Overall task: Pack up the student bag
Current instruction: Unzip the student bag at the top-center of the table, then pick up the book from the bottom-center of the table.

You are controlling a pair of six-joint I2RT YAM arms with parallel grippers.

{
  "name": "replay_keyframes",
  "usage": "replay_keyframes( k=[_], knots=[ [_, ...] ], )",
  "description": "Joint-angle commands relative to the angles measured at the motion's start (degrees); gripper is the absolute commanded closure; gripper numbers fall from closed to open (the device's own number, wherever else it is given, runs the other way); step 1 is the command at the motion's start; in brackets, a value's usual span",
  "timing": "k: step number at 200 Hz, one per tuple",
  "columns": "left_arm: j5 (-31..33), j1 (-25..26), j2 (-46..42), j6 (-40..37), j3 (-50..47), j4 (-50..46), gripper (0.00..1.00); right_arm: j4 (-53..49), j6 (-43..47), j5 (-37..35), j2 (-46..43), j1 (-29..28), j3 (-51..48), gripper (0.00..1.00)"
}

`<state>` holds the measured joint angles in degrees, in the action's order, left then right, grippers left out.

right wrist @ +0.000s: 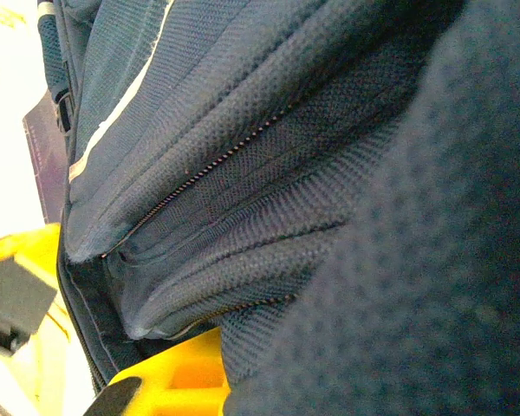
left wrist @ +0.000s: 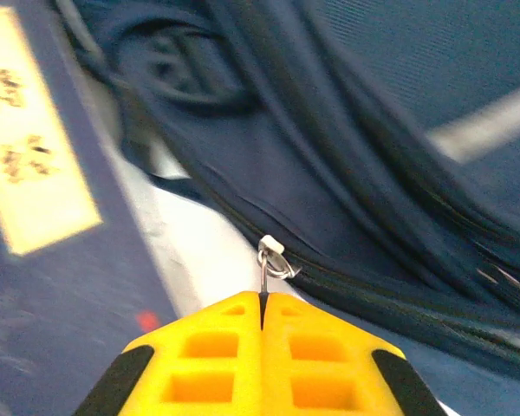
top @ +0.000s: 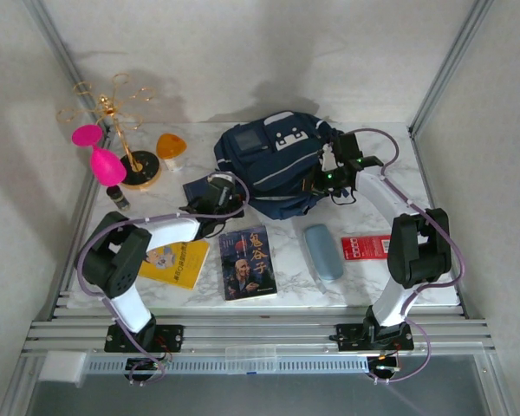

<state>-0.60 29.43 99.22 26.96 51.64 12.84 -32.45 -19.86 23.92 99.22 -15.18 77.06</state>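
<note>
Pulling too sharply could, I judge, slip the thin zipper pull [left wrist: 273,258] from my left end effector [left wrist: 262,299], which is clenched on it. The right end effector [top: 329,173] grips fabric of the student bag [top: 277,160], which lies rear-centre on the worktop [top: 364,277]. Both arms reach forward, elbows raised.

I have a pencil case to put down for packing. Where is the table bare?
Bare table lies in front of the glasses case and red packet, and between the orange cup and the backpack. The left front, around the yellow book and portrait book, is crowded.
</note>
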Motion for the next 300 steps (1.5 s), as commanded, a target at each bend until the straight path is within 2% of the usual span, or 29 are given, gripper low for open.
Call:
replay_keyframes(
  k=[1,30,53,88,94,115,126,141,164,187,213,241,268,279,300],
  knots=[
    [2.67,-4.1,2.8,3.24,2.12,-0.19,1.0,3.38,2.68,0.27,-2.38,0.99,3.7,0.99],
    [-0.1,-4.91,6.05,0.85,5.86,0.96,1.0,5.2,2.33,4.29,-0.67,-0.26,4.28,0.99],
    [-2.98,-4.91,5.37,0.21,5.83,1.73,1.0,8.84,-0.08,2.84,0.65,-1.57,3.81,0.98],
    [-7.5,-5.17,5.49,-2.62,7.31,-0.94,1.0,13.53,-3.68,3.13,3.74,-3.89,4.47,0.9],
    [-8.47,-5.17,4.94,-3.39,7.34,-1.04,0.94,13.85,-4.07,2.35,4.03,-4.44,4.42,0.87],
    [-7.57,-5.43,1.83,-3.15,7.51,-3.81,0.81,12.01,-3.54,-0.21,5.16,-5.47,4.48,0.7],
    [-7.46,-5.44,-0.56,-2.05,6.52,-4.9,0.74,9.87,-2.84,-2.12,4.84,-5.3,4.41,0.58],
    [-7.67,-5.44,-4.65,0.24,3.92,-6.28,0.69,7.24,-1.95,-3.92,2.58,-5.33,3.65,0.42],
    [-6.61,-5.02,-11.98,4.63,-0.67,-10.46,0.61,4.61,-2.03,-6.01,-2.48,-5.38,1.14,0.28],
    [-4.84,-3.72,-19.36,8.17,-5.35,-15.6,0.53,-3.11,-1.09,-10.46,-5.03,-5.74,1.15,0.18],
    [-4.21,-0.6,-26.1,12.49,-9.8,-21.12,0.49,-6.89,-1.44,-10.91,-7.64,-8.16,-0.15,0.13],
    [-1.31,6.48,-31.66,20.1,-13.33,-27.45,0.45,-5.73,-5.42,-9.19,-12.38,-14.27,-7.06,0.11],
    [0.15,13.08,-36.17,28.07,-18.03,-29.96,0.44,1.97,-12.44,-6.05,-18.12,-20.47,-18.47,0.14],
    [-1.07,15.37,-36.9,30.5,-19.87,-29.72,0.44,5.2,-15.19,-4.24,-19.09,-22.85,-22.49,0.15],
    [0.57,19.08,-37.01,33.68,-21.98,-30.27,0.43,12.99,-19.77,-2.39,-20.02,-26.98,-29.32,0.18]
  ],
)
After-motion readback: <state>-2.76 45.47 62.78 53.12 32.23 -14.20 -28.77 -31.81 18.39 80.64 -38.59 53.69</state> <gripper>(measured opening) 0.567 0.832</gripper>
